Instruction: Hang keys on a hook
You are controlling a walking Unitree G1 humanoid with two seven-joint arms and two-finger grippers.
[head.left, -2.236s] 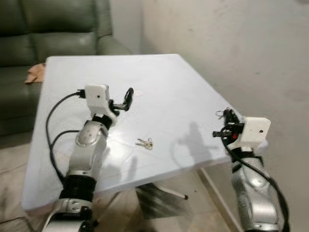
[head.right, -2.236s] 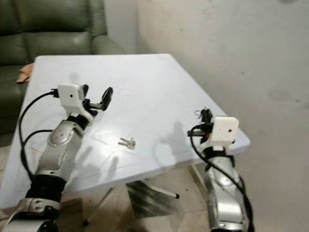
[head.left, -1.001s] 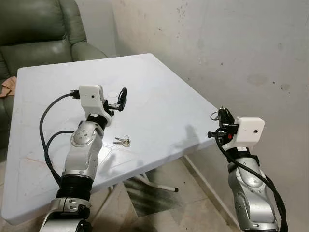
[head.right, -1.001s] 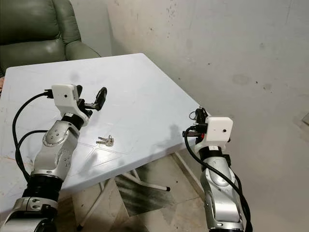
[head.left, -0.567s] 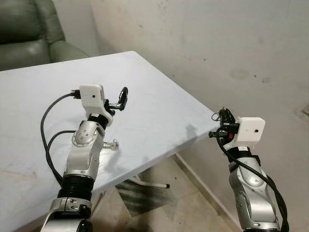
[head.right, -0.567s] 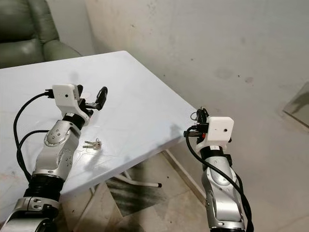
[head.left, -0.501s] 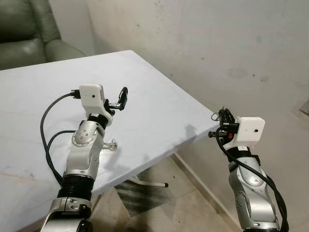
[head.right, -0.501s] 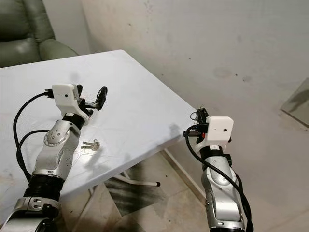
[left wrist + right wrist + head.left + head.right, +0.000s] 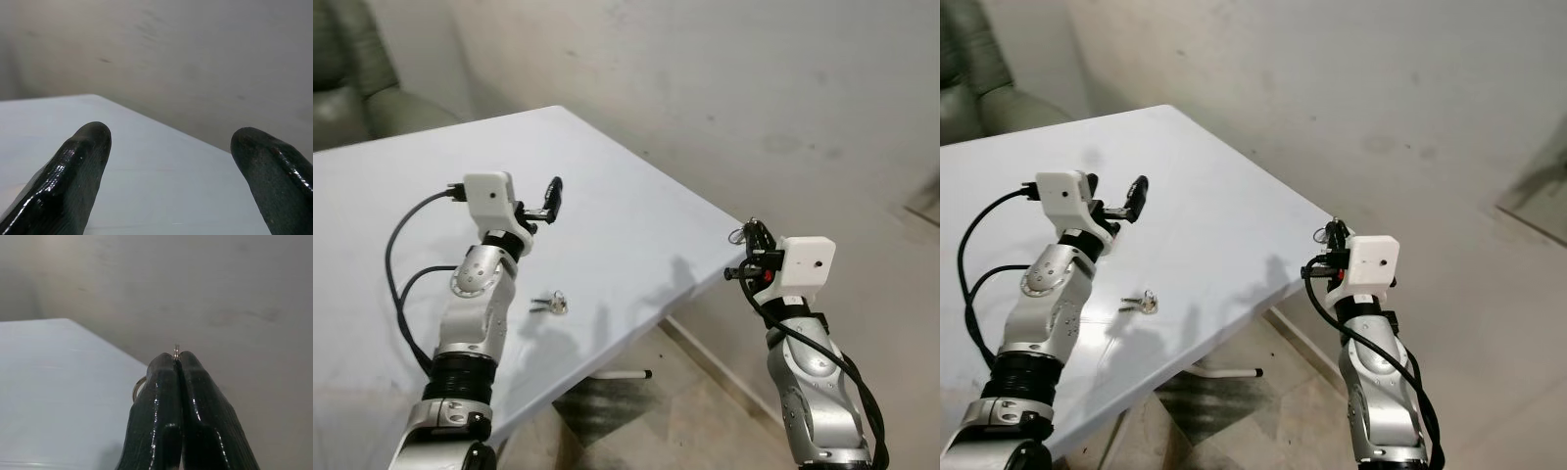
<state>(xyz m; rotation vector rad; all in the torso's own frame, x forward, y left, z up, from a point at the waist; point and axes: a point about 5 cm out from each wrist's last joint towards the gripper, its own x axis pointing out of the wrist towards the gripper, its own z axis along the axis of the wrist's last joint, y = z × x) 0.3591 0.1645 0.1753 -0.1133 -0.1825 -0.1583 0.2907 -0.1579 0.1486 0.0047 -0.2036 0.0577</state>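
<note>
R claw (image 9: 177, 363) pinching key ring (image 9: 137, 387), spare keys (image 9: 551, 303) on table (image 9: 626, 211)

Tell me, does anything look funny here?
A bit. The right gripper is shut on a key ring, yet some keys lie loose on the white table, beside the left arm.

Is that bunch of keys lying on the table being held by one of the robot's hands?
No. The keys lie loose on the white table, apart from both the left gripper and the right gripper.
</note>
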